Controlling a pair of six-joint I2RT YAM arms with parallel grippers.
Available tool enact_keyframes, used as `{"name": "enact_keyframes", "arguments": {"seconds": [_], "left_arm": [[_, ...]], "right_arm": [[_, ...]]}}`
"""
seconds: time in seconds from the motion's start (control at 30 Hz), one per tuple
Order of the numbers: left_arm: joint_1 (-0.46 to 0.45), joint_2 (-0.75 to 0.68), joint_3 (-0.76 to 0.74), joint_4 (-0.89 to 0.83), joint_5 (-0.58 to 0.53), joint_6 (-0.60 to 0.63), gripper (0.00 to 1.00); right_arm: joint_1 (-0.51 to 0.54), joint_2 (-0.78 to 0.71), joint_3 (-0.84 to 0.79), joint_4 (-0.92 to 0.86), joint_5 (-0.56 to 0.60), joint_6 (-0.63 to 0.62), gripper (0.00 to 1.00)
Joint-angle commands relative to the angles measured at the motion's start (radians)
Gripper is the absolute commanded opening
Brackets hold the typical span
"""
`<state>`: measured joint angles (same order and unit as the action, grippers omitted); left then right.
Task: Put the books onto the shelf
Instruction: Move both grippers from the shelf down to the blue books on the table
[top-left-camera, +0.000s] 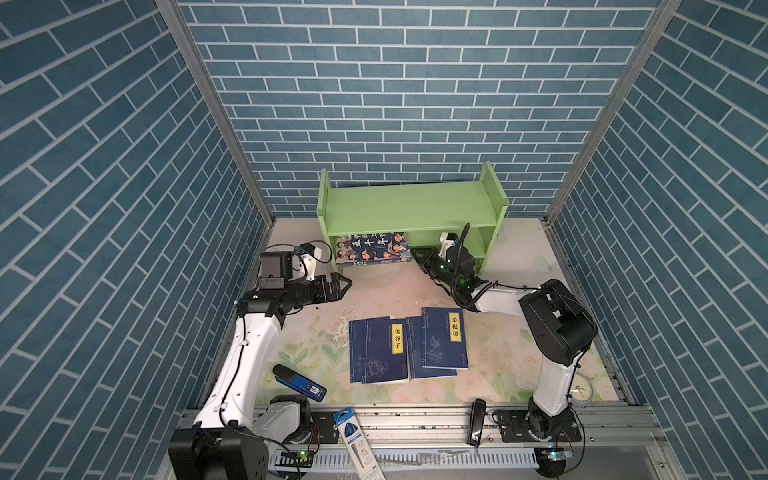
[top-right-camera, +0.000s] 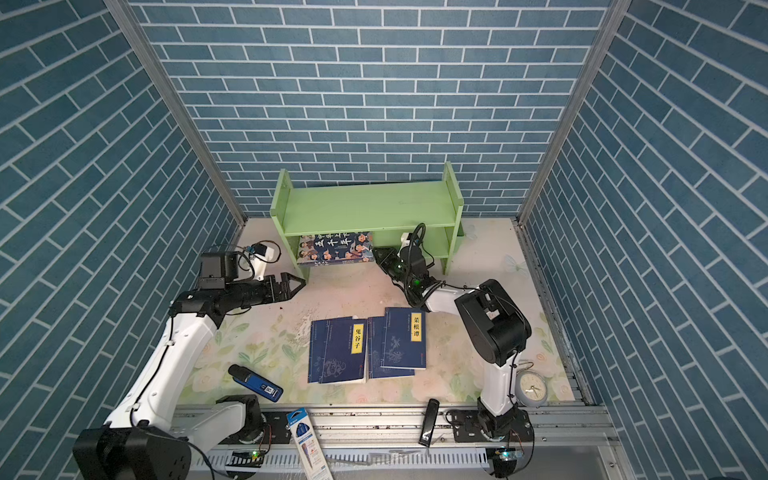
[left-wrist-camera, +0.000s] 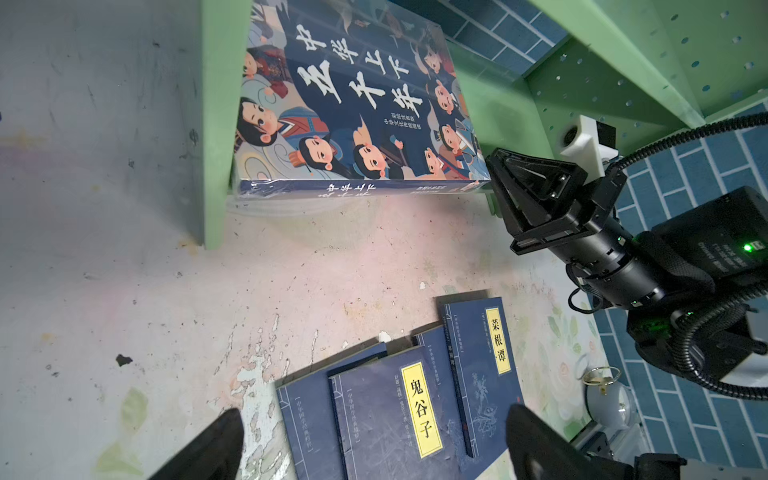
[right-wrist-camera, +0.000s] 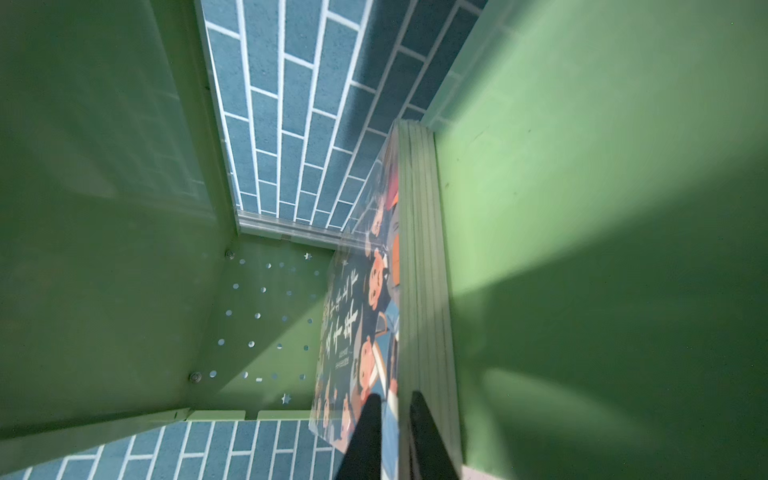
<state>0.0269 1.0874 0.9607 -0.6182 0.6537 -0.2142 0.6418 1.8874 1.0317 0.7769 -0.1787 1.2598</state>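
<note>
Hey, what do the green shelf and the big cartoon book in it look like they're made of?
The light green two-tier shelf looks like painted wood or board, matt: flat panels, screw heads, holes cut through the side panel. The large cartoon-faced book looks like paper under glossy clear film, probably shrink-wrap: sheen on the cover, wrinkles along its spine.

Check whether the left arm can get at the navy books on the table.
Probably yes: the left claw is open, and bare table lies between it and the navy books.

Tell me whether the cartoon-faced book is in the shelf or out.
In. The cartoon-faced book lies flat on the lower tier of the shelf, under the top board, spine facing the front.
</note>
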Motion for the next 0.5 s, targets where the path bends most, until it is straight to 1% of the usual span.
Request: {"name": "enact_keyframes", "arguments": {"seconds": [0.0,0.3,0.4,0.47], "left_arm": [[0.017,0.012,0.014,-0.023,0.052,-0.027,1.0],[0.021,-0.013,-0.016,0.015,0.065,-0.042,1.0],[0.021,-0.022,-0.019,0.031,0.084,-0.036,1.0],[0.021,-0.03,-0.016,0.034,0.1,-0.028,1.0]], "right_arm": [[0.018,0.025,0.037,-0.001,-0.028,0.021,0.15],[0.028,0.016,-0.005,0.058,-0.008,0.034,0.15],[0.015,-0.04,-0.056,0.074,0.044,0.014,0.2],[0.005,-0.104,-0.105,0.075,0.084,-0.005,0.25]]}}
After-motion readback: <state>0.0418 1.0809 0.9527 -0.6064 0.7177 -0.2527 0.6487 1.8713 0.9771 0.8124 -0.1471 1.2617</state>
